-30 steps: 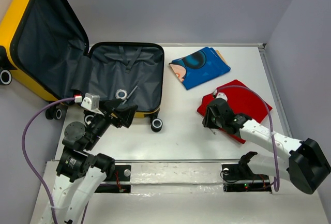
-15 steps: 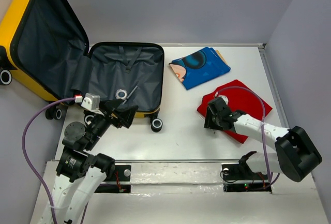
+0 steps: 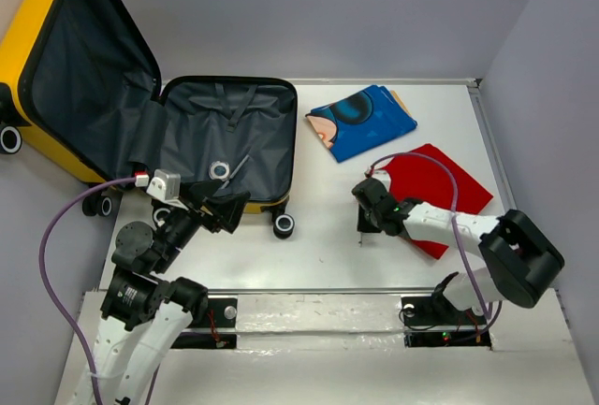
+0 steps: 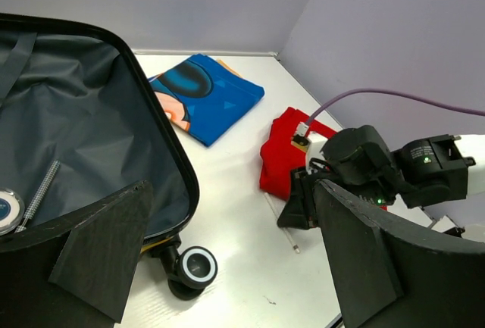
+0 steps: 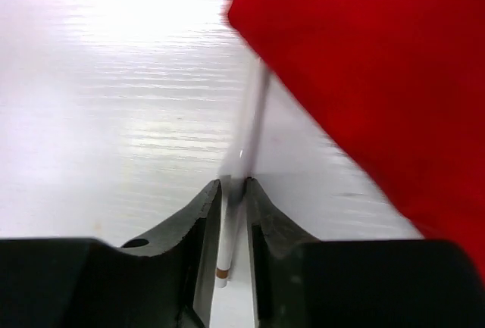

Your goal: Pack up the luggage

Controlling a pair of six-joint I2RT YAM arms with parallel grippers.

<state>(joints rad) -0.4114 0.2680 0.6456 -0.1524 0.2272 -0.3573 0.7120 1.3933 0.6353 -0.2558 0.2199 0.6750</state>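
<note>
With the luggage [image 3: 267, 134] lying open at the upper left of the top view and the left gripper [image 4: 231, 185] wide and empty, the right gripper [image 5: 233, 192], almost closed, seems to pinch a thin white stick [image 5: 246, 139] beside the red cloth [image 5: 364, 78], so the next move calls for lifting it toward the case.

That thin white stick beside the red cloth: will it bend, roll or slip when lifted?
The thin white stick looks straight, so it probably stays stiff. It is slim and seems round, so it may roll on the smooth table if nudged. Pinched near its middle by the right gripper, it could pivot or slip.
</note>
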